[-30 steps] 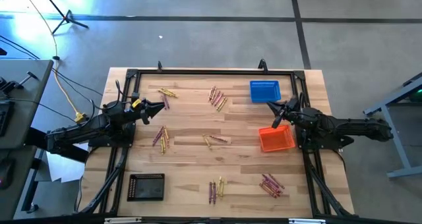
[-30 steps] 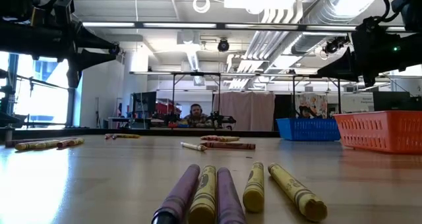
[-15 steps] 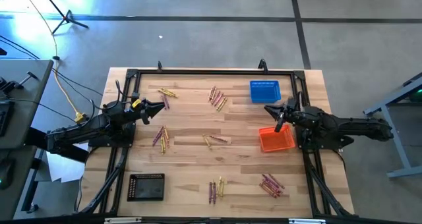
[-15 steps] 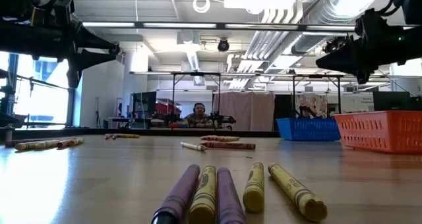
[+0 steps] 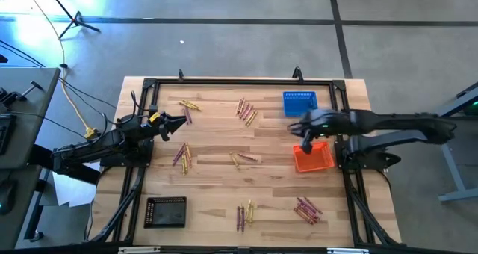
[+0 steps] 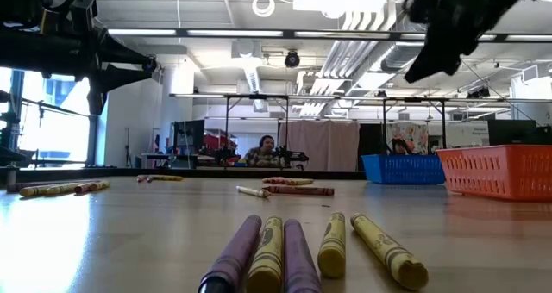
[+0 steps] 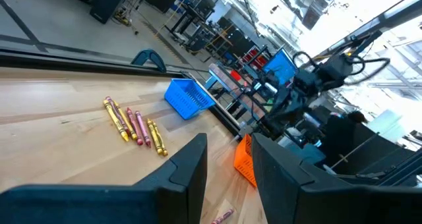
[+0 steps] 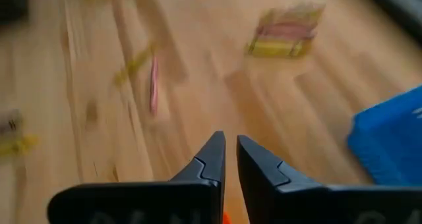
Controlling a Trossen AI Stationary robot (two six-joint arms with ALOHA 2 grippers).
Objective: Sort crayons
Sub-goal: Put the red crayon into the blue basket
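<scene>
the right pincer (image 5: 302, 131), fingers nearly pressed together and seemingly empty, hangs over the orange basket (image 5: 314, 158) at three o'clock, the left pincer (image 5: 181, 120) spread at nine, crayons (image 5: 246, 112) scattered across the surface (image 5: 216, 187).

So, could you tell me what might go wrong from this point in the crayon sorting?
The right gripper, nearly shut and empty, hangs beside the orange basket and blue basket; a careless descent could knock either. The crayons lie in tight clusters, so one pinch might catch two colours.
</scene>
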